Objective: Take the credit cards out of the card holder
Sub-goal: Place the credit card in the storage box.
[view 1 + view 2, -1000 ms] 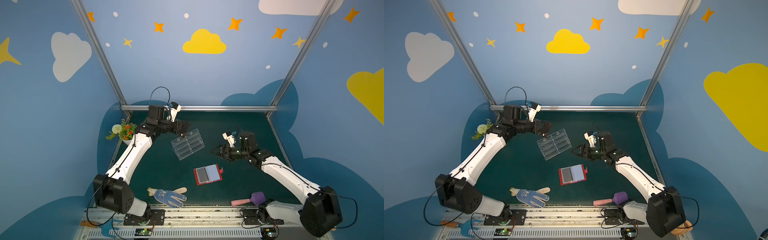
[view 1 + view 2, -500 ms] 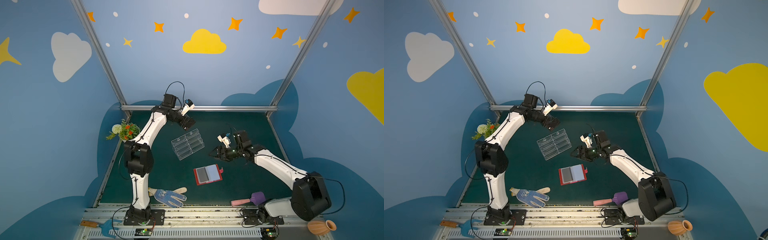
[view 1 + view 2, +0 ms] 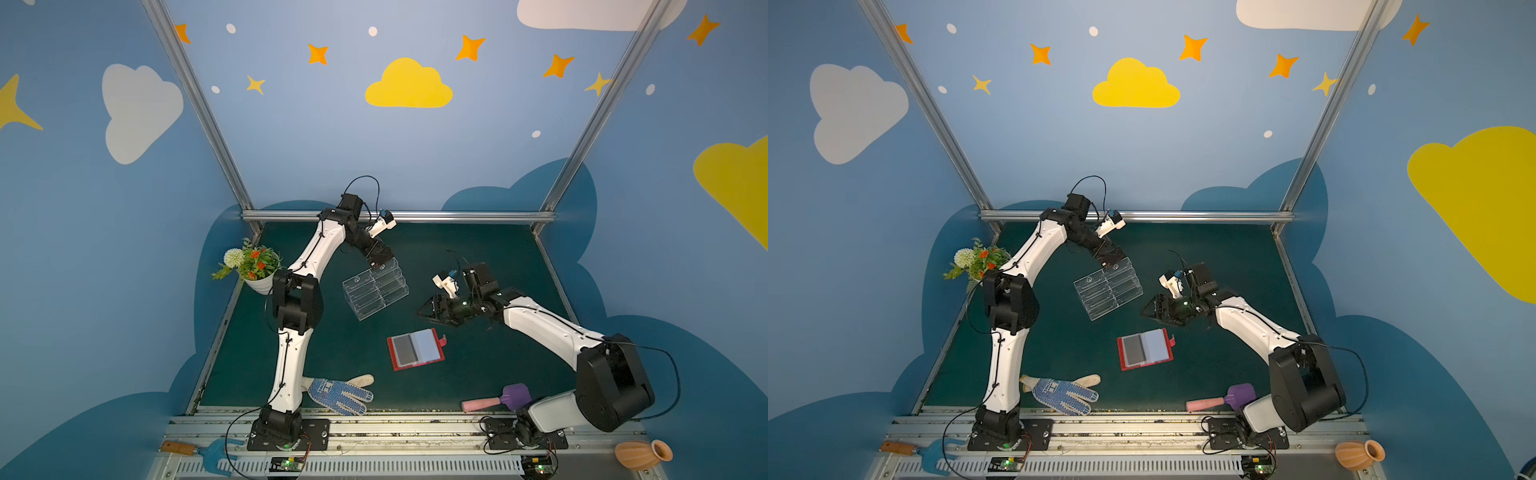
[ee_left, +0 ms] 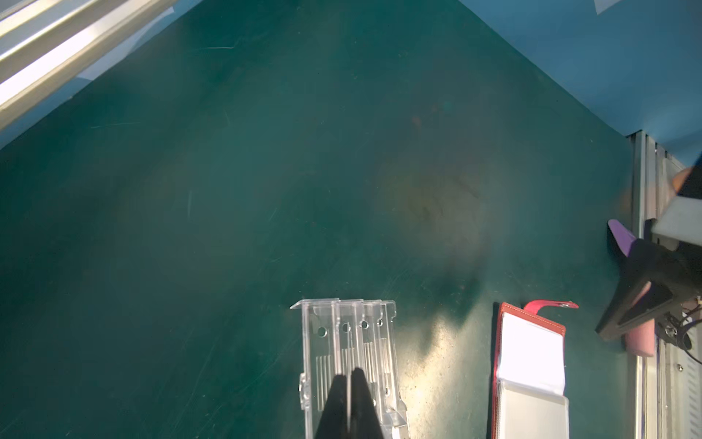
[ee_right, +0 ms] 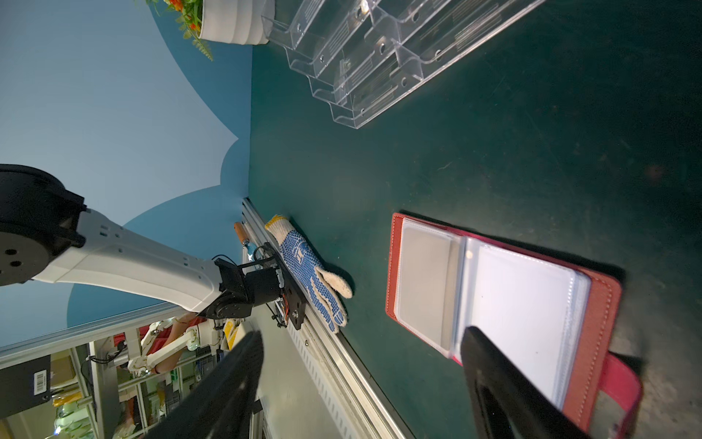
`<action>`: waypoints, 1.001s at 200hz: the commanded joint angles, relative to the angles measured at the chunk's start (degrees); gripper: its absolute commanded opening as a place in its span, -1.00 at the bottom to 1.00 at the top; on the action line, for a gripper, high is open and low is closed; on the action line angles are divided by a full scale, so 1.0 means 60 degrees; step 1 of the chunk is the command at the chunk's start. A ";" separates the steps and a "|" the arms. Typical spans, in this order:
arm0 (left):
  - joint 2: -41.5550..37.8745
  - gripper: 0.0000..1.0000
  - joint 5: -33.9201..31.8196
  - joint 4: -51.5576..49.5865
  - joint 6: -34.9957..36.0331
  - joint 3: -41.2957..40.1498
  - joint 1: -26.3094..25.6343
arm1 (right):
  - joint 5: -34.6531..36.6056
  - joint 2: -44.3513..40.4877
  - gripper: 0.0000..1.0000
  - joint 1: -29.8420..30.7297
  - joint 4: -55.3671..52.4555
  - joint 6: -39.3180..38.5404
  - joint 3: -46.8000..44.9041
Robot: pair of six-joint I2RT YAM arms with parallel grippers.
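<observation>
The card holder (image 3: 415,348) (image 3: 1145,348) is a red wallet lying open and flat on the green mat, with pale sleeves facing up and its strap to the right. One sleeve shows a dark grey rectangle (image 3: 405,350) (image 5: 425,281); I cannot tell if it is one of the credit cards. My right gripper (image 3: 428,309) (image 5: 362,334) hangs open behind and to the right of the wallet (image 5: 592,315), nothing between its fingers. My left gripper (image 3: 380,264) (image 4: 348,370) is shut and empty over the far corner of a clear stand.
A clear acrylic tiered stand (image 3: 376,293) (image 4: 349,338) lies behind the wallet (image 4: 530,365). A flower pot (image 3: 255,266) stands at the left edge. Along the front edge lie a dotted glove (image 3: 338,392) and a purple scoop with a pink handle (image 3: 498,401). A clay vase (image 3: 642,455) sits outside the mat.
The left arm has unfolded from a raised, bent pose to a lower one stretched forward, its shut gripper shifting right to the stand's far corner. The right gripper edged left. The wallet stayed put.
</observation>
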 commanded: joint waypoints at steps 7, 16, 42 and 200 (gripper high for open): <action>0.0157 -0.93 -0.0117 -0.0422 0.0314 0.0135 -0.0095 | -0.0164 0.0165 0.59 -0.0028 -0.0196 -0.0227 0.0205; 0.0224 -0.93 -0.0130 -0.0450 0.0315 0.0200 -0.0114 | -0.0150 0.0182 0.59 -0.0033 -0.0237 -0.0278 0.0234; 0.0387 -0.93 -0.0421 -0.0486 0.0388 0.0311 -0.0178 | -0.0153 0.0246 0.59 -0.0039 -0.0252 -0.0345 0.0236; 0.0345 -0.92 -0.1140 -0.0990 0.0512 0.1036 -0.0422 | -0.0259 0.0586 0.59 -0.0061 -0.0074 -0.0257 0.0279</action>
